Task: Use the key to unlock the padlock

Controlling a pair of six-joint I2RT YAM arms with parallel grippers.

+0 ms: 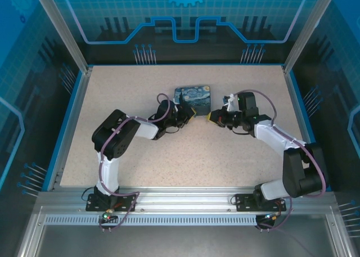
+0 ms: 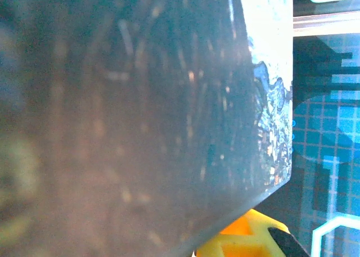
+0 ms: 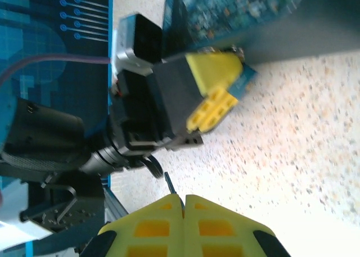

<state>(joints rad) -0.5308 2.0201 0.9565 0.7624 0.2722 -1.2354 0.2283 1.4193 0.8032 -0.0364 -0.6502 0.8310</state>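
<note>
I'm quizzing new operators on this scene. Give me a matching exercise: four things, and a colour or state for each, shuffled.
1. tin
2. key
3. left gripper
4. table

a. speckled beige
b. pinched in the shut right gripper
c. blue swirly paint
d. closed on the tin's padlock

Pairs: 1c, 2b, 3d, 4a

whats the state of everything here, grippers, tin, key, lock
left gripper: shut on the padlock on the tin box
right gripper: shut, pinching the key
key: held between the right fingers, tip sticking out in free air
tin box: lid closed, padlock gripped at its front
padlock: held in the left gripper, locked or not unclear
</note>
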